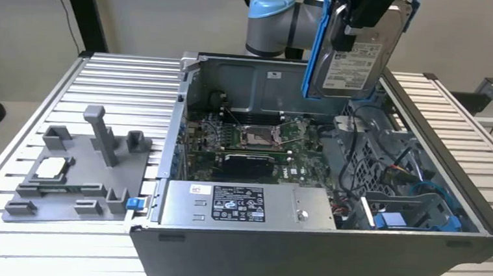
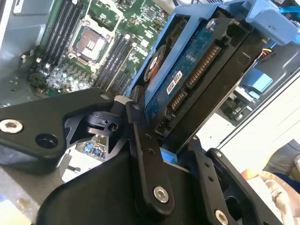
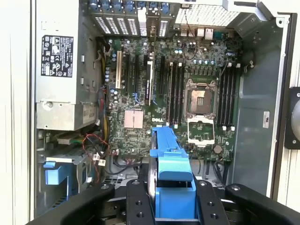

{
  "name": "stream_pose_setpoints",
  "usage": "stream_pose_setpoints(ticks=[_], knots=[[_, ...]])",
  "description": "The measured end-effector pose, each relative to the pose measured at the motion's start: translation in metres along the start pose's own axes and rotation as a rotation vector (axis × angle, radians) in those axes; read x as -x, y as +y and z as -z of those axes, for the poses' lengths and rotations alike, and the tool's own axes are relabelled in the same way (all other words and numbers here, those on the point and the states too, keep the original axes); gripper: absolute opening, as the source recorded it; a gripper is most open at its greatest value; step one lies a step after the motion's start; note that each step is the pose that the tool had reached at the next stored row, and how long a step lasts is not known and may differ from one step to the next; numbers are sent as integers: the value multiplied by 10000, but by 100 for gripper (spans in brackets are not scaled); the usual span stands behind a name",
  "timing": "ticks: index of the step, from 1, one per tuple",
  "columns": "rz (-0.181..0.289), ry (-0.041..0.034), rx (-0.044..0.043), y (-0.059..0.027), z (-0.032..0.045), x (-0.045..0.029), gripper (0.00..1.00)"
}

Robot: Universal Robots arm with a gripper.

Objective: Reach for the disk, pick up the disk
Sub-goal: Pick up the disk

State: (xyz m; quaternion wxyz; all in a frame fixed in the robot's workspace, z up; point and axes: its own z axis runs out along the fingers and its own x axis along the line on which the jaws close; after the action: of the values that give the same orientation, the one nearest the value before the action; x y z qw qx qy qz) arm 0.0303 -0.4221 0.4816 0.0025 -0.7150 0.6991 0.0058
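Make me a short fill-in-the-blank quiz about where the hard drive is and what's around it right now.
1. The black gripper is shut on the silver-grey metal disk with ____ plastic side rails.
2. The disk hangs ____ the open grey computer case.
3. On the exterior view's left, a grey plastic fixture sits ____ the case.

Missing words: blue; above; outside

disk [image 1: 357, 51] top perhaps behind pincer [image 1: 364, 16], frame-cropped
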Motion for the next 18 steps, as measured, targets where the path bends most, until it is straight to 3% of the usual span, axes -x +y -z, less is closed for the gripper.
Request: stream_pose_setpoints(ticks=[18], knots=[[0, -2, 4, -90, -8, -400, 0]])
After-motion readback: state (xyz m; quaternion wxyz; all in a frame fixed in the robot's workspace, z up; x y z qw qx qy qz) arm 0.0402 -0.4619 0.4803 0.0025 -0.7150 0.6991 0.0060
